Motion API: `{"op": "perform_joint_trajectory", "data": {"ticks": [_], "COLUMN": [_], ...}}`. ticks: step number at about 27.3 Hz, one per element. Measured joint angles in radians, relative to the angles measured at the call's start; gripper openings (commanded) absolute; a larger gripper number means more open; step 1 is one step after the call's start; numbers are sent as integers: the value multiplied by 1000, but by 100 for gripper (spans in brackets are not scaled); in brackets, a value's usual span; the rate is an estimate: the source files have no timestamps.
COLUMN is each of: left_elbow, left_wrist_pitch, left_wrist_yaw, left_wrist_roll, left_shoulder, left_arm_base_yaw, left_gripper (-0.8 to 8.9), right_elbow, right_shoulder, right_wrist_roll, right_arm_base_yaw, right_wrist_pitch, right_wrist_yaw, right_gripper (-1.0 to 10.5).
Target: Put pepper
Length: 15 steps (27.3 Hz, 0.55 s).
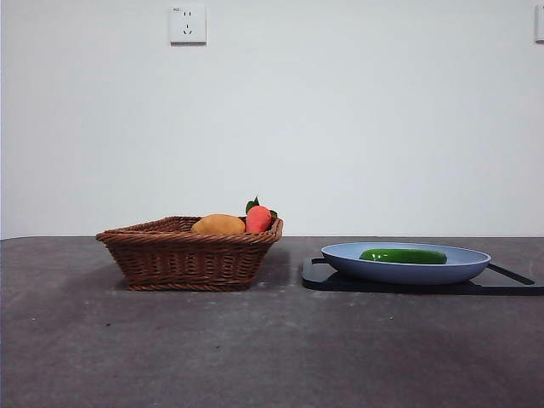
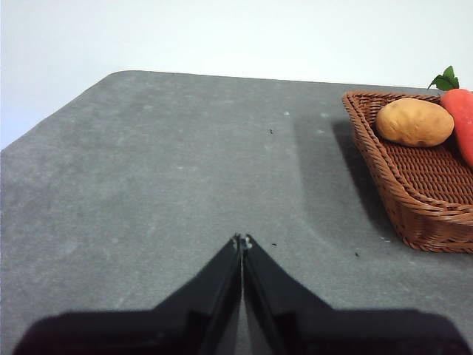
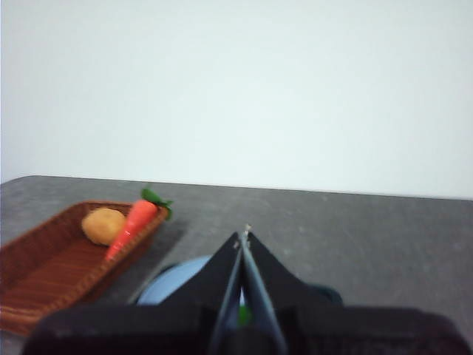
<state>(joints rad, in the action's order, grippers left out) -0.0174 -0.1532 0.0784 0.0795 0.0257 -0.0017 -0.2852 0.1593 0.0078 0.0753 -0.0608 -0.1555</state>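
The dark-green pepper (image 1: 403, 256) lies lengthwise in the blue plate (image 1: 408, 270) at the right of the table in the front view. Neither arm shows in that view. In the right wrist view my right gripper (image 3: 243, 235) is shut and empty, raised above the plate (image 3: 171, 282); a sliver of green, the pepper (image 3: 243, 316), peeks between the jaws. My left gripper (image 2: 242, 241) is shut with nothing in it, over bare table beside the wicker basket (image 2: 414, 200).
The brown wicker basket (image 1: 183, 252) stands left of the plate, holding a yellow-orange rounded item (image 1: 218, 225) and an orange-red carrot with green leaves (image 1: 257, 218). A black board (image 1: 323, 277) lies under the plate. White wall behind.
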Motion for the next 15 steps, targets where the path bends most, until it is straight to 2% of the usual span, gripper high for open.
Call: {"op": "perform_joint_trajectory", "data": {"ticks": [9,15], "left_elbow": [0,0], "left_wrist_pitch": [0,0], "left_wrist_yaw": [0,0], "left_wrist_roll": [0,0], "left_shoulder": [0,0], "left_arm_base_yaw": [0,0], "left_gripper": [8,8], "right_elbow": [221,276], "right_shoulder": [-113,-143], "right_wrist_roll": [45,60], "right_arm_base_yaw": [10,11], "right_wrist_pitch": [27,-17], "right_wrist_yaw": [3,3], "right_gripper": [11,11]}}
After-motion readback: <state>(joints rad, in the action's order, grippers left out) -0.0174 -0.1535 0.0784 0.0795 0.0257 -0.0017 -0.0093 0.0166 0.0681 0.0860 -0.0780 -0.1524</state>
